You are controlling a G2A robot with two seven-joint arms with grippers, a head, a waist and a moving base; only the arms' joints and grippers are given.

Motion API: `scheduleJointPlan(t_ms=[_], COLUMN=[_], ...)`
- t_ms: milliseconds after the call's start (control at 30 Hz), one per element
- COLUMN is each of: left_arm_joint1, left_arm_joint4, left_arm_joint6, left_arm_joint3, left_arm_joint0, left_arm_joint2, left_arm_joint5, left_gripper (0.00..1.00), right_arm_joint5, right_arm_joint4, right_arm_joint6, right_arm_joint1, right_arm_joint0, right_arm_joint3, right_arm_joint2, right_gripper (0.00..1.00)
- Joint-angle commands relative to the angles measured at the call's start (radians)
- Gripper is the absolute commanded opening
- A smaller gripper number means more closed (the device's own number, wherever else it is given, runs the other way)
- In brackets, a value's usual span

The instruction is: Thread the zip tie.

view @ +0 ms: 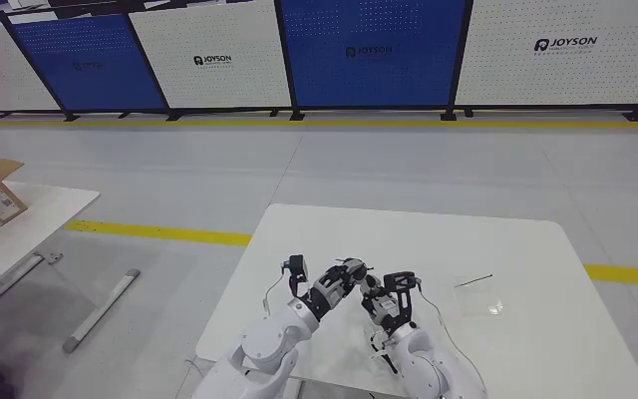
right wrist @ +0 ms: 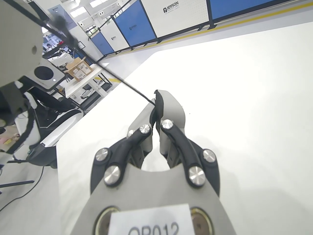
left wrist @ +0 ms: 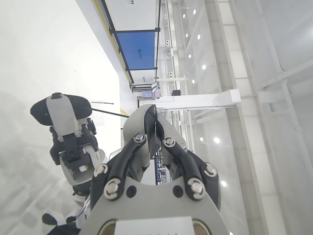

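We see the zip tie [right wrist: 117, 76] held in the air between the two arms, above the near part of the white table [view: 478, 239]; it does not touch the tabletop. The right gripper [right wrist: 156, 103] has its jaws pressed together and pinches one end of the strap at the very tips. The left gripper [left wrist: 154, 113] also has its jaws pressed together; the strap runs up to its near finger, and we judge that it pinches the other part, though the contact itself is hidden.

We judge the step in hand to be bringing the tail to the head slot. To do it well, the tip should meet the slot straight and not at an angle; the grip should be close to the tip so that it does not wobble; the feeding should be slow and without twist.

The strap is black, thin, narrow and flexible, probably nylon; the finger pads are dark and ribbed, on smooth grey shells; the table is matt and flat. A spare tie [view: 474, 281] lies well apart on the table.
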Motion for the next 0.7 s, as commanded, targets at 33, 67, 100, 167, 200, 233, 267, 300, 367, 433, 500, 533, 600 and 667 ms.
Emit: scheduleJointPlan(t_ms=[33, 67, 100, 167, 200, 233, 267, 300, 367, 433, 500, 533, 600, 667], left_arm_joint1=[0.001, 0.001, 0.001, 0.001, 0.001, 0.001, 0.001, 0.001, 0.001, 0.0, -0.002, -0.003, -0.004, -0.005], left_arm_joint4=[0.001, 0.001, 0.0, -0.003, -0.005, -0.006, -0.007, -0.009, -0.01, -0.003, -0.007, -0.011, -0.014, -0.011], left_arm_joint6=[0.0, 0.003, 0.006, 0.009, 0.009, 0.009, 0.009, 0.009, 0.02, 0.056, 0.083, 0.092, 0.112, 0.14], left_arm_joint3=[0.008, 0.013, 0.017, 0.024, 0.027, 0.028, 0.029, 0.03, 0.032, 0.038, 0.044, 0.048, 0.056, 0.061], left_arm_joint0=[-0.001, -0.004, -0.007, -0.012, -0.013, -0.015, -0.015, -0.016, -0.015, -0.016, -0.021, -0.024, -0.029, -0.032], left_arm_joint2=[-0.003, -0.004, -0.003, -0.002, -0.001, -0.001, -0.001, -0.002, -0.005, -0.008, -0.004, -0.004, -0.005, -0.009], left_arm_joint5=[0.003, 0.003, 0.003, 0.001, 0.001, 0.0, -0.001, -0.002, -0.01, -0.013, -0.009, -0.008, -0.008, -0.01], left_gripper=[0.0, 0.0, 0.0, 0.0, 0.0, 0.0, 0.0, 0.0, 0.0, 0.0, 0.0, 0.0, 0.0, 0.0], right_arm_joint5=[-0.003, -0.004, -0.005, -0.004, -0.002, 0.0, 0.001, 0.002, -0.004, -0.016, -0.025, -0.022, -0.026, -0.031], right_arm_joint4=[0.007, 0.008, 0.009, 0.008, 0.007, 0.006, 0.006, 0.006, 0.013, 0.031, 0.044, 0.049, 0.052, 0.05], right_arm_joint6=[-0.005, -0.007, -0.007, -0.008, -0.007, -0.007, -0.007, -0.008, -0.016, -0.042, -0.062, -0.075, -0.097, -0.126], right_arm_joint1=[-0.002, -0.002, -0.002, -0.002, -0.002, -0.002, -0.002, -0.002, -0.001, 0.001, 0.005, 0.007, 0.012, 0.018], right_arm_joint0=[0.003, 0.002, 0.001, 0.0, 0.0, -0.001, -0.002, -0.002, -0.008, -0.019, -0.034, -0.042, -0.063, -0.089], right_arm_joint3=[-0.002, -0.003, -0.004, -0.005, -0.005, -0.006, -0.006, -0.006, -0.009, -0.014, -0.017, -0.021, -0.035, -0.057], right_arm_joint2=[-0.003, -0.003, -0.002, -0.001, -0.001, -0.001, -0.001, 0.0, 0.004, 0.017, 0.037, 0.047, 0.068, 0.091], right_gripper=[0.0, 0.46, 0.92, 0.97, 0.72, 0.69, 0.73, 0.95, 0.95, 0.87, 0.93, 1.0, 1.0, 1.0])
